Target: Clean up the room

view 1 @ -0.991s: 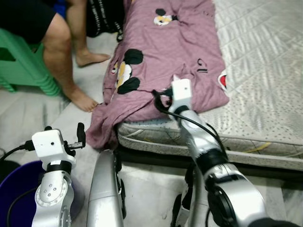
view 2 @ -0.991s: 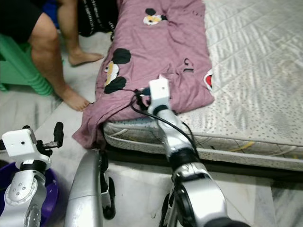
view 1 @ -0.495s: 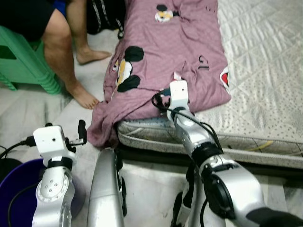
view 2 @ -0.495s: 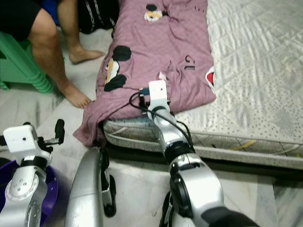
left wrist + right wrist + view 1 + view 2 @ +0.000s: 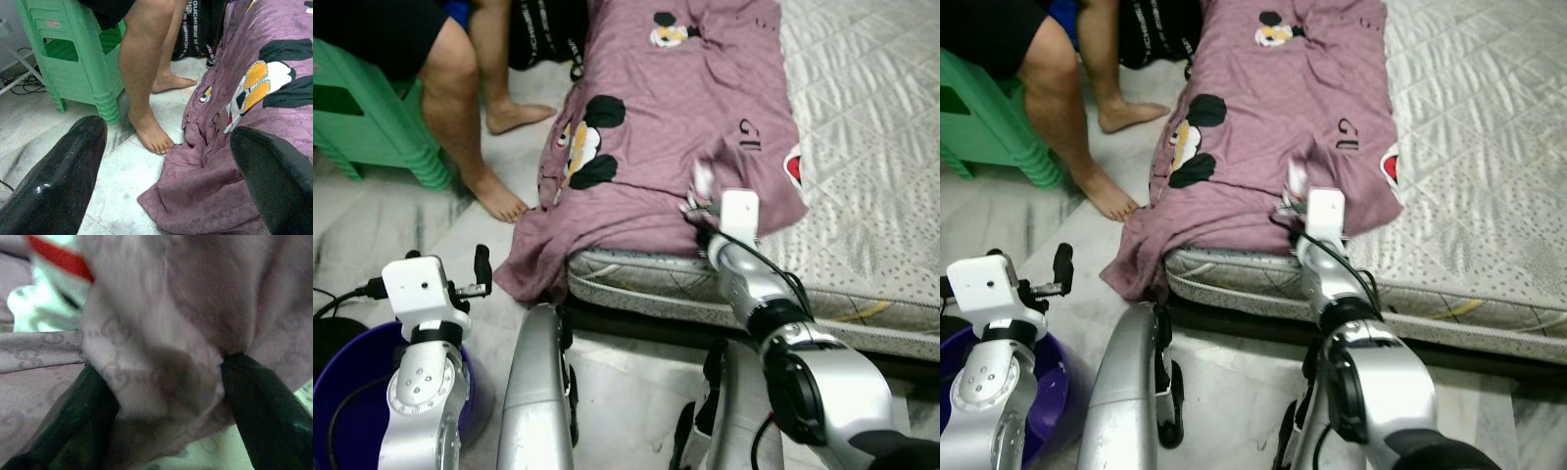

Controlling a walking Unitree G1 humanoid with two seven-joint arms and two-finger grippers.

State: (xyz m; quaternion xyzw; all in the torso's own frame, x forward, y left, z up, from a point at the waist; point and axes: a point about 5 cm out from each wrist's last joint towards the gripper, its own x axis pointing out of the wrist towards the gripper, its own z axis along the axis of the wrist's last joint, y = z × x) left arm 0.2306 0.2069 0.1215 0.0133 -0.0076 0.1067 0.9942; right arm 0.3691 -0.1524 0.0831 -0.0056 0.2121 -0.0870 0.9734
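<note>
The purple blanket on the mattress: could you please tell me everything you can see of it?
The purple blanket is a mauve, soft-looking cloth printed with cartoon mouse figures. It lies rumpled along the left part of the pale quilted mattress, and its near left corner spills over the edge onto the marble floor, close to a person's foot. The right tool has a bunched fold of it between its fingers near the mattress's front edge.
</note>
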